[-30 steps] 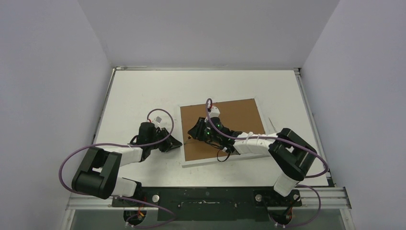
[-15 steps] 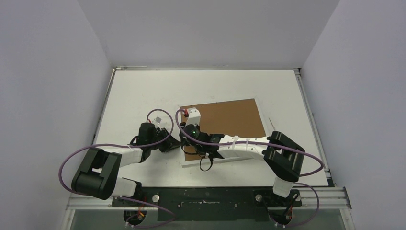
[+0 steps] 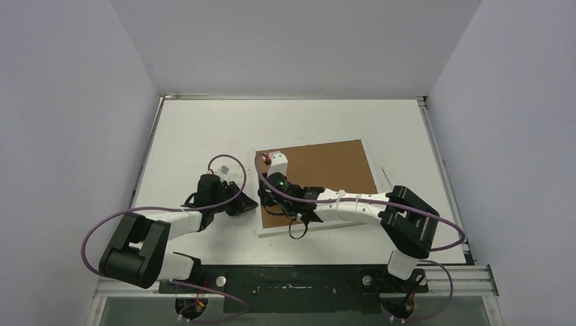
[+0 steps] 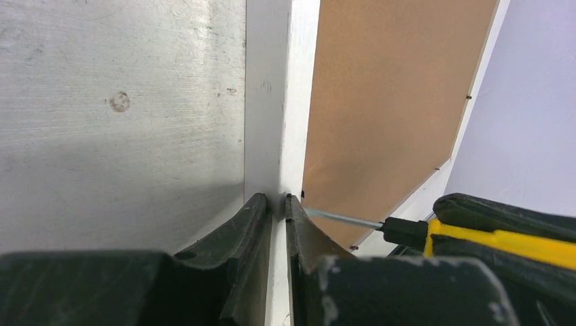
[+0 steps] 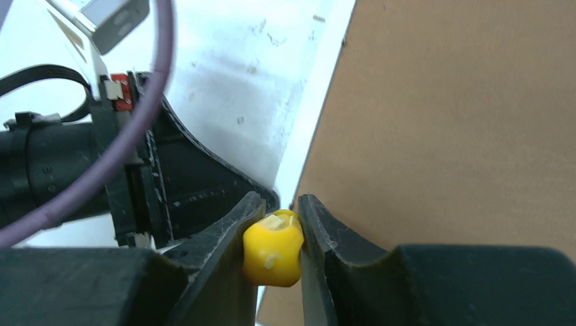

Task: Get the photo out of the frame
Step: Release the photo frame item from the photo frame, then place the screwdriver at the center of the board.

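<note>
The frame (image 3: 299,231) lies face down on the table, its brown backing board (image 3: 333,166) facing up. The photo is hidden under the board. My left gripper (image 4: 277,200) is shut on the frame's white left border (image 4: 278,102). My right gripper (image 5: 280,204) is shut on the yellow handle of a screwdriver (image 5: 273,248). The screwdriver's thin metal shaft (image 4: 339,217) points at the board's left edge, right beside the left fingers. In the top view both grippers meet at the frame's near-left side, the left gripper (image 3: 251,202) just outside it and the right gripper (image 3: 272,197) over it.
The white table (image 3: 197,136) is walled on three sides. Small metal tabs (image 4: 469,97) sit along the backing board's edge. A purple cable (image 5: 146,122) from the left arm crosses the right wrist view. Both arms crowd the frame's left edge.
My right gripper has shifted slightly and turned with the screwdriver at the backing board's left edge. The left gripper has kept its hold in place.
</note>
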Robot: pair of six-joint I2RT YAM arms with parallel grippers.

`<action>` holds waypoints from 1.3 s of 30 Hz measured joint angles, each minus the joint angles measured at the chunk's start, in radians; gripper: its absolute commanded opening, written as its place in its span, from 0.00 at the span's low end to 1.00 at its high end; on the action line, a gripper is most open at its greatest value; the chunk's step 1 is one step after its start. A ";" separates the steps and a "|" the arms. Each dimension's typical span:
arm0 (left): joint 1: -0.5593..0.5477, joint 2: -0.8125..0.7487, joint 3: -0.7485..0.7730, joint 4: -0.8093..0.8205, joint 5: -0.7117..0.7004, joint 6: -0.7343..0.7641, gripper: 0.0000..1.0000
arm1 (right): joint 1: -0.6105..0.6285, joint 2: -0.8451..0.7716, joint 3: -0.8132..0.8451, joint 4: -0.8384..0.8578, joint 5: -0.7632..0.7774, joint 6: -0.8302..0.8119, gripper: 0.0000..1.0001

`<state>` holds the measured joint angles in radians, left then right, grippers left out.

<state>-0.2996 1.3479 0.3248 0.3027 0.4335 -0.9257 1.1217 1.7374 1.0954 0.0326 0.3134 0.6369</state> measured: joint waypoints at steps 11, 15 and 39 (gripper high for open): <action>0.010 -0.042 0.018 -0.085 -0.004 0.043 0.18 | -0.422 -0.367 -0.223 -0.004 -0.378 0.072 0.05; 0.010 -0.093 0.021 -0.151 -0.018 0.071 0.42 | -0.732 -0.455 -0.266 -0.010 -0.509 0.082 0.05; -0.034 -0.161 0.114 -0.284 -0.128 0.141 0.49 | -1.734 -0.326 -0.655 0.371 -0.872 0.609 0.05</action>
<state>-0.3332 1.1873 0.4389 0.0189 0.3058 -0.7845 -0.6121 1.4117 0.4404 0.4034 -0.5587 1.2457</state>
